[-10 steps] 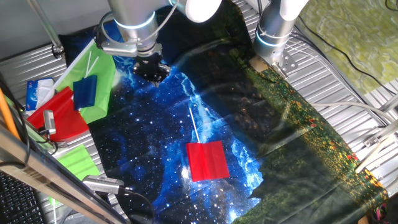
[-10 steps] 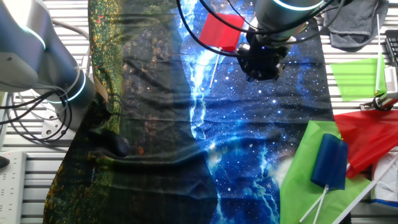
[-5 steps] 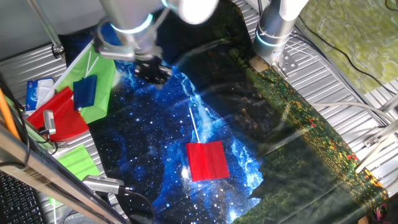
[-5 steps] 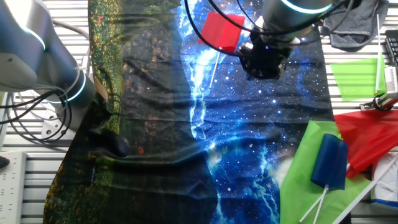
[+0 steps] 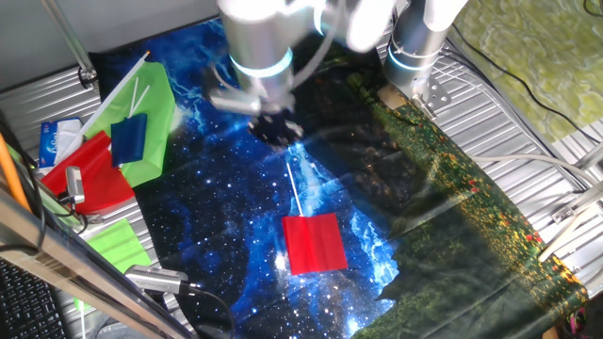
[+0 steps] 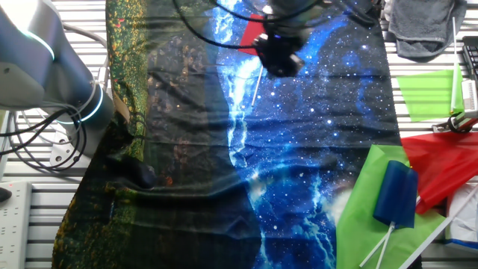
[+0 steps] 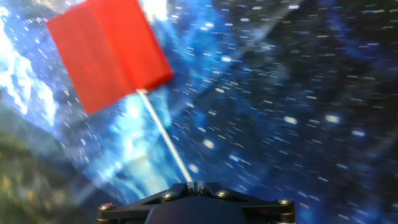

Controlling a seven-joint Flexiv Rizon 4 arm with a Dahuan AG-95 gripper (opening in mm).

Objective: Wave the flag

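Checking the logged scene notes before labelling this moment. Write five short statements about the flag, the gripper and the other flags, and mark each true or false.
1. The small red flag lies flat on the starry blue cloth. True.
2. The gripper has lifted the flag off the cloth. False: the flag lies on the cloth, the gripper above the free end of its white stick.
3. In the hand view the stick runs from the red cloth toward the camera. True.
4. A blue flag rests on the small red flag. False: it lies on a lime-green flag at the side.
5. The small red flag is rolled around its stick. False: it is spread open.
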